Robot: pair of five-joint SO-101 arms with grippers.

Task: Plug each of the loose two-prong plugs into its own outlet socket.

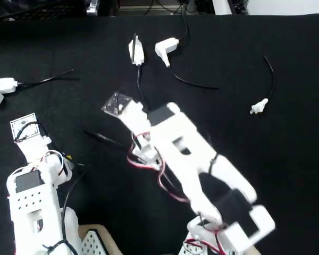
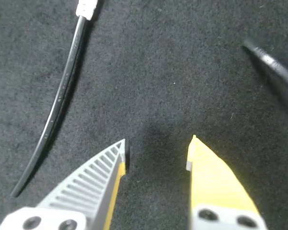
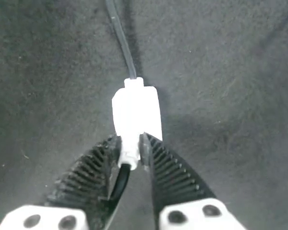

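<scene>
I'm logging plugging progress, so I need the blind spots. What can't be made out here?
- Right wrist view: jaws of the right gripper cover the near end of the white connector, so plug or socket is unclear.
- Left wrist view: the white cable end is cut off by the picture's edge.
- High view: the plug at the left edge is partly cut off; prongs too small.

The lower end of the white rectangular plastic connector (image 3: 136, 112) is buried between the black ribbed fingers (image 3: 173, 177) of the right tool (image 3: 130, 143), so prongs or slots cannot be told. Its thin black cable (image 3: 119, 36) runs out of view. At the left wrist, a small white cable end (image 2: 86, 7) is cut by the edge, and a blurred black cord (image 2: 271, 62) leaves the view. From above, a white plastic block (image 1: 0, 87) is clipped at the left edge, and the tiny white plug (image 1: 259, 106) is too small to show its prongs.
</scene>
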